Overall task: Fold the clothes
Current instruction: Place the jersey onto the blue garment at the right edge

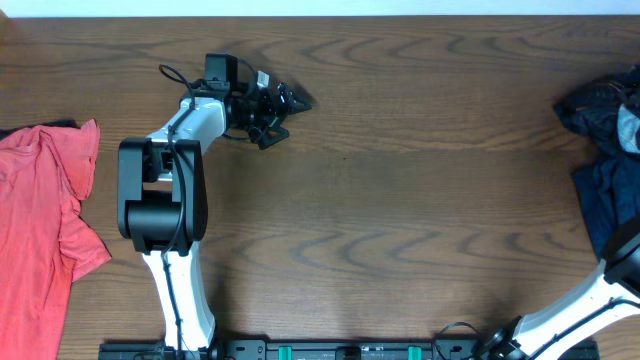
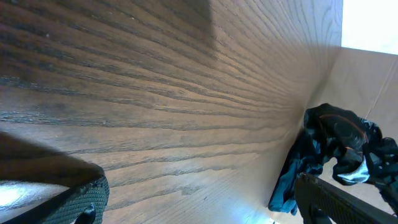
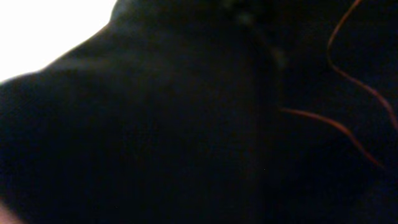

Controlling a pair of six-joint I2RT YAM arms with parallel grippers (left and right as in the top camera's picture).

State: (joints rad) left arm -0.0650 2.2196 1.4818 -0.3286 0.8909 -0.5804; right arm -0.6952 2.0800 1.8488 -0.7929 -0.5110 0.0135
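One surface [image 1: 400, 200] carries three garments: one coral shirt [image 1: 40, 220] at its left edge, one black jersey [image 1: 595, 105] and one blue garment [image 1: 605, 200] at its right edge. Two arms work at it: the left arm [image 1: 165, 190] and the right arm [image 1: 580, 310].

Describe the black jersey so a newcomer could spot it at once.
On the wooden table, look to the right edge. The black jersey is the crumpled dark piece farthest from the robot, beside a blue garment; thin orange lines mark it alone.
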